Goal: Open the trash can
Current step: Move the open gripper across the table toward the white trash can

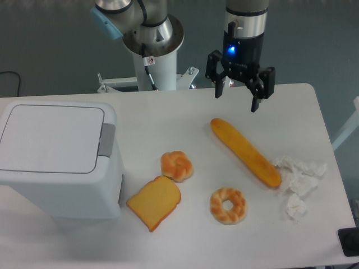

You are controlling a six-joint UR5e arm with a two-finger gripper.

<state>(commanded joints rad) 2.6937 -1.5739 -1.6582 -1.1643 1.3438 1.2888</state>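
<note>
The trash can [56,159] is a big white-grey box at the left edge of the table, its flat lid down and a grey push tab [106,139] on its right side. My gripper [236,101] hangs open above the far middle-right of the table, far to the right of the bin, with nothing between its fingers.
A long baguette [245,151] lies diagonally just below the gripper. A bread roll [176,165], a toast slice [154,202] and a bagel [228,205] lie in the middle. Crumpled white paper [298,178] sits at the right. The robot base [152,50] stands behind the table.
</note>
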